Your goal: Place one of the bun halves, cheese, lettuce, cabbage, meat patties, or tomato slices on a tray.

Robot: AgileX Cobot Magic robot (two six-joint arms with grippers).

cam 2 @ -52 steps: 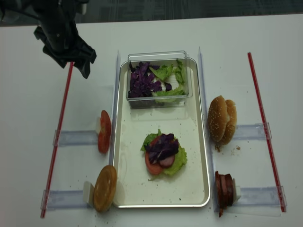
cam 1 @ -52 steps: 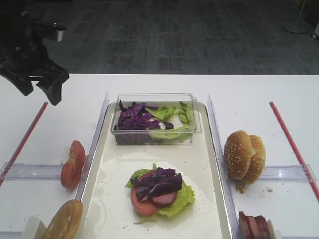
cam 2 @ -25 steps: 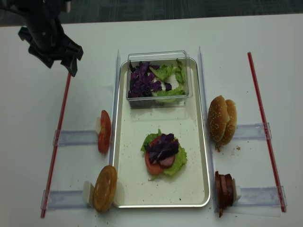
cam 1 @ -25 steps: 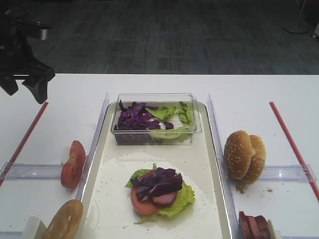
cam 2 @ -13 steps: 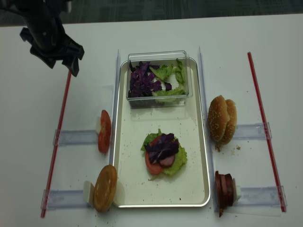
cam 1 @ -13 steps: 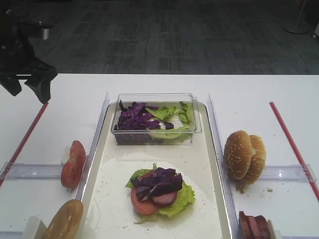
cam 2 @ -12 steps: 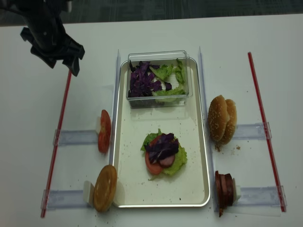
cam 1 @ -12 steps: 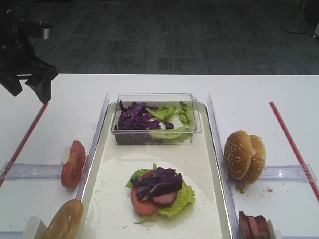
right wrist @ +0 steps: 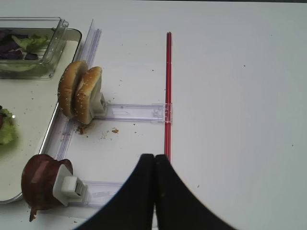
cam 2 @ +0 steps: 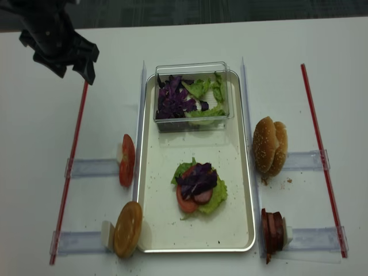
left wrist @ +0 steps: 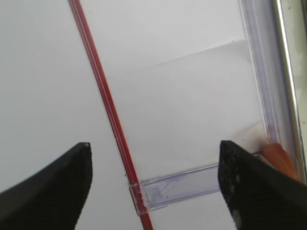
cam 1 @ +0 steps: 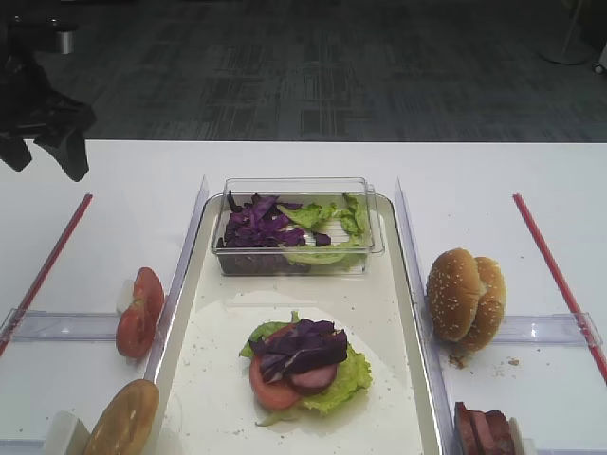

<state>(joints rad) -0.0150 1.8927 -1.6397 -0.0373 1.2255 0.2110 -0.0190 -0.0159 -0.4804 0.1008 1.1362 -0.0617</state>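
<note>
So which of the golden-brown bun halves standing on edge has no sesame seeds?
The single bun half at the near-left corner of the cream-white tray; the sesame-speckled pair stands right of the tray.

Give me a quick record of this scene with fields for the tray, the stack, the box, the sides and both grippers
tray: centre of table
stack: lettuce, tomato, patty, cabbage on top
box: far end of tray, cabbage and lettuce inside
left side: tomato slices, bun half
right side: sesame buns, patties
left gripper: open, empty
right gripper: shut, empty

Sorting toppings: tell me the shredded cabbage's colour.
Dark purple cabbage, clearest in the exterior high view.
</note>
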